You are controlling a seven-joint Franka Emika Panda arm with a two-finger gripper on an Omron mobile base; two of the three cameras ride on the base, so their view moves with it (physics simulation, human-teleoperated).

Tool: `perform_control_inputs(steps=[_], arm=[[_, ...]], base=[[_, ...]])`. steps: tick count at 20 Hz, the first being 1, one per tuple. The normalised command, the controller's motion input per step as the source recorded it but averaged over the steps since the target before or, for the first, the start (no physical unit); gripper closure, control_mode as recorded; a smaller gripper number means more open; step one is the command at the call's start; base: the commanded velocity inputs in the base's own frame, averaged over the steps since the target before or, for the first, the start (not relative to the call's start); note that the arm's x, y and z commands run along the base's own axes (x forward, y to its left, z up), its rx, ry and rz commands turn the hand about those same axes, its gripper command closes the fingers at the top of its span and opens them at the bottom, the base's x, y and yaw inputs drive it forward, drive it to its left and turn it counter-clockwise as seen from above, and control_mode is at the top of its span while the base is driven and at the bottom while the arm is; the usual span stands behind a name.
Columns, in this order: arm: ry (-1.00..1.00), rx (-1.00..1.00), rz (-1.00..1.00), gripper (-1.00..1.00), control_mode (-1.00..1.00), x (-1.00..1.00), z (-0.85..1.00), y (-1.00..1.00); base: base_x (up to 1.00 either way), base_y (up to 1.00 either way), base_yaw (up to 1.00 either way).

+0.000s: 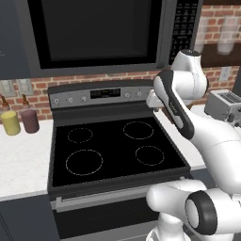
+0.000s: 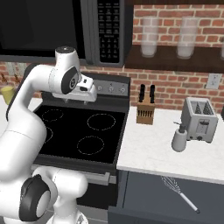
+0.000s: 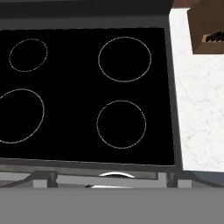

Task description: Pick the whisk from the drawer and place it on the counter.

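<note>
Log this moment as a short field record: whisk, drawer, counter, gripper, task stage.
whisk: slim silver wire whisk, lying flat inside the drawer
drawer: dark grey-blue cabinet drawer, pulled open below the counter
counter: white speckled stone counter, bearing a wooden knife block, grey soap dispenser, silver toaster
gripper: above the black glass stovetop; open or shut unclear
stage: whisk not yet picked

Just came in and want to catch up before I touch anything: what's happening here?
A white robot arm is poised above the black glass stovetop, holding nothing yet. The slim silver whisk it is after lies in the open dark grey-blue drawer, below the white speckled counter right of the stove. On that counter stand a wooden knife block, a grey soap dispenser and a silver toaster. The pick has not begun.
</note>
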Motion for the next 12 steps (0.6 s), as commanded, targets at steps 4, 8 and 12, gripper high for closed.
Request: perform_control_inputs(steps=[4, 8, 12], arm=[[0.0, 0.0, 0.0, -1.0, 1.0, 0.0, 0.0, 0.0], [0.0, 0.0, 0.0, -1.0, 1.0, 0.0, 0.0, 0.0], [0.0, 0.0, 0.0, -1.0, 1.0, 0.0, 0.0, 0.0]], base=[[0.0, 0.0, 0.0], [0.0, 0.0, 0.0], [0.0, 0.0, 0.0]])
